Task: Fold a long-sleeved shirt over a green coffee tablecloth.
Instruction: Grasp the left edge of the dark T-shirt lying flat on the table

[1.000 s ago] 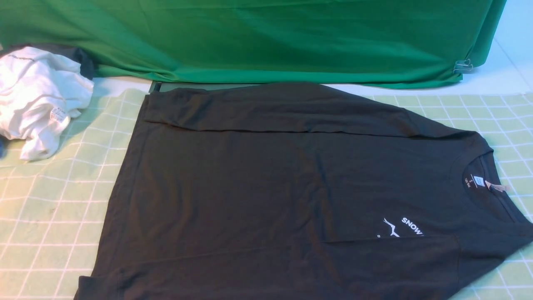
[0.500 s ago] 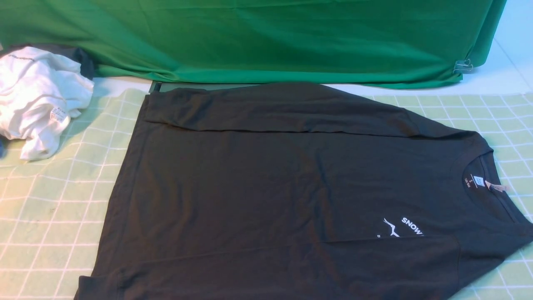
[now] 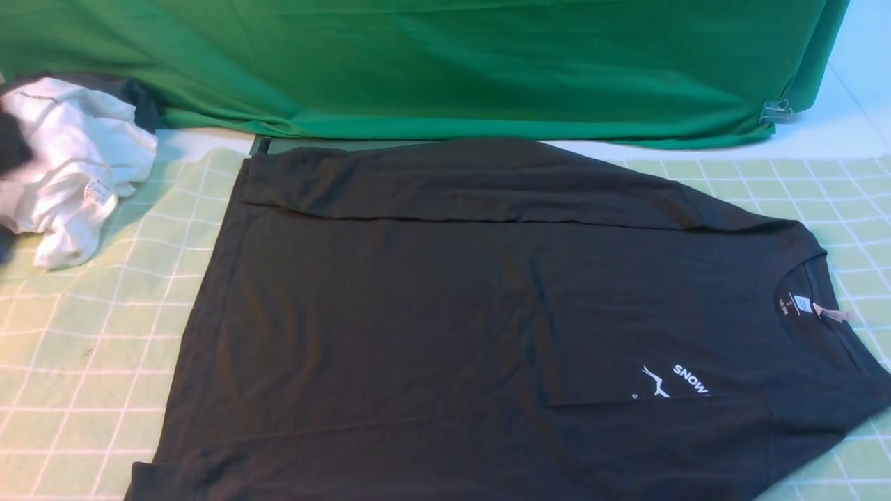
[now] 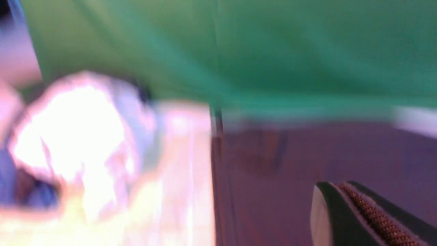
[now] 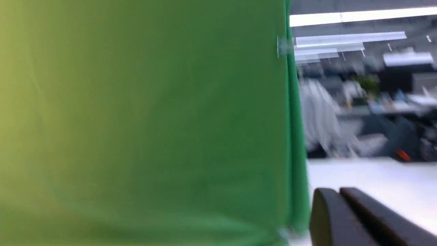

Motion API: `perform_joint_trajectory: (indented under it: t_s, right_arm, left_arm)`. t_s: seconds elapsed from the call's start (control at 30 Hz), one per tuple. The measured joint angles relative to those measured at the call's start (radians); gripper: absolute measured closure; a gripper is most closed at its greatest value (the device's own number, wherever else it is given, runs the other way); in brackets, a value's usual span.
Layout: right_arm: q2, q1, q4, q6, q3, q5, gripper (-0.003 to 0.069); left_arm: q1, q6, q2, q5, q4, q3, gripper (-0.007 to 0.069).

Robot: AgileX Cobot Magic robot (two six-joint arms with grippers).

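We're seeing the shirt point(image 3: 445, 313) lying flat on the gridded pale-green tablecloth point(image 3: 90, 362), collar point(image 3: 800, 292) toward our right, hem point(image 3: 202, 306) toward our left. Both sleeves are sitting folded in over the body. The far sleeve point(image 3: 452, 184) is running along the back edge and the near sleeve point(image 3: 626, 445) along the front edge, partly covering the chest print point(image 3: 686, 379). We're judging the sleeve folds done and a fold with one hand at the hem end and the other at the collar end as the step in hand.

The left pincer point(image 4: 336, 188) is showing jaws pressed together and nothing held. It's looking across the hem end, with the white garment point(image 4: 78, 136) beside it, and that view is badly blurred. The right pincer point(image 5: 333, 191) is also looking closed and empty, facing the deep-green backdrop point(image 5: 136, 119), not the shirt. Neither is showing clearly in the front view. A dark smear point(image 3: 10, 149) over the white garment could be the left arm; we can't tell.

How we're planning it:
- Opening both pincers before coming down.
- Taking the hem end with the left and the collar end with the right, pinching sleeve and body layers together so the sleeves aren't sliding out.
- Staying shallow so we aren't snagging the tablecloth.
- Lifting low and carrying both ends at the same pace, keeping the fold line square.
- Keeping the left arm off the white garment.
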Motion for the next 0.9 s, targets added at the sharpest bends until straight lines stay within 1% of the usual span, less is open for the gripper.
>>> perform_joint_trajectory:
  t_s: [0.03,0.07,0.1,0.13,0.2,0.27,0.3,0.33,0.4,0.43,0.47,0.57,0.63,0.67,0.7,0.73,0.77,0.87,0.9]
  right_arm:
    - [0.014,0.000,0.000,-0.006,-0.008,0.007,0.0618]
    - [0.125,0.000,0.000,-0.035,-0.059,0.063,0.0631]
    - [0.183,0.001,0.000,-0.044,-0.093,0.095,0.0634]
    - [0.255,0.005,0.000,-0.053,-0.125,0.147,0.0634]
    - [0.394,0.030,0.001,-0.086,-0.187,0.268,0.0634]
    - [0.472,0.057,0.001,-0.108,-0.215,0.339,0.0634]
    - [0.562,0.100,0.001,-0.142,-0.253,0.396,0.0636]
    - [0.612,0.137,0.001,-0.164,-0.271,0.417,0.0636]
    - [0.674,0.199,0.003,-0.198,-0.296,0.429,0.0636]
    - [0.729,0.253,0.003,-0.219,-0.314,0.434,0.0636]
    - [0.750,0.274,0.003,-0.230,-0.320,0.436,0.0636]
    - [0.825,0.370,0.004,-0.254,-0.332,0.451,0.0636]
    - [0.852,0.423,0.004,-0.262,-0.333,0.458,0.0635]
    - [0.854,0.434,0.004,-0.266,-0.333,0.460,0.0635]
    - [0.857,0.450,0.004,-0.272,-0.333,0.460,0.0635]
    - [0.857,0.463,0.004,-0.276,-0.333,0.460,0.0635]
    - [0.857,0.470,0.004,-0.277,-0.334,0.459,0.0635]
    - [0.858,0.478,0.004,-0.279,-0.335,0.455,0.0635]
    - [0.858,0.478,0.004,-0.279,-0.335,0.455,0.0635]
  left_arm:
    - [-0.002,0.000,0.000,0.000,-0.013,-0.005,0.0653]
    - [-0.012,0.083,0.082,0.088,-0.113,-0.031,0.0653]
    - [-0.019,0.133,0.130,0.131,-0.163,-0.037,0.0653]
    - [-0.025,0.173,0.174,0.171,-0.199,-0.040,0.0653]
    - [-0.031,0.209,0.249,0.250,-0.224,-0.040,0.0653]
    - [-0.034,0.211,0.293,0.301,-0.224,-0.040,0.0653]
    - [-0.037,0.211,0.333,0.342,-0.225,-0.040,0.0653]
    - [-0.044,0.210,0.355,0.363,-0.225,-0.040,0.0653]
    - [-0.059,0.201,0.382,0.381,-0.209,-0.040,0.0652]
    - [-0.079,0.186,0.395,0.388,-0.180,-0.040,0.0648]
    - [-0.089,0.169,0.402,0.392,-0.166,-0.037,0.0643]
    - [-0.139,0.099,0.409,0.398,-0.093,0.010,0.0609]
    - [-0.155,0.059,0.410,0.378,-0.063,0.068,0.0561]
    - [-0.156,0.042,0.411,0.363,-0.056,0.093,0.0536]
    - [-0.154,0.023,0.411,0.333,-0.047,0.124,0.0496]
    - [-0.143,-0.003,0.412,0.292,-0.041,0.153,0.0440]
    - [-0.136,-0.018,0.412,0.264,-0.040,0.172,0.0410]
    - [-0.088,-0.059,0.412,0.194,-0.040,0.215,0.0239]
    - [-0.071,-0.062,0.412,0.179,-0.041,0.219,0.0194]
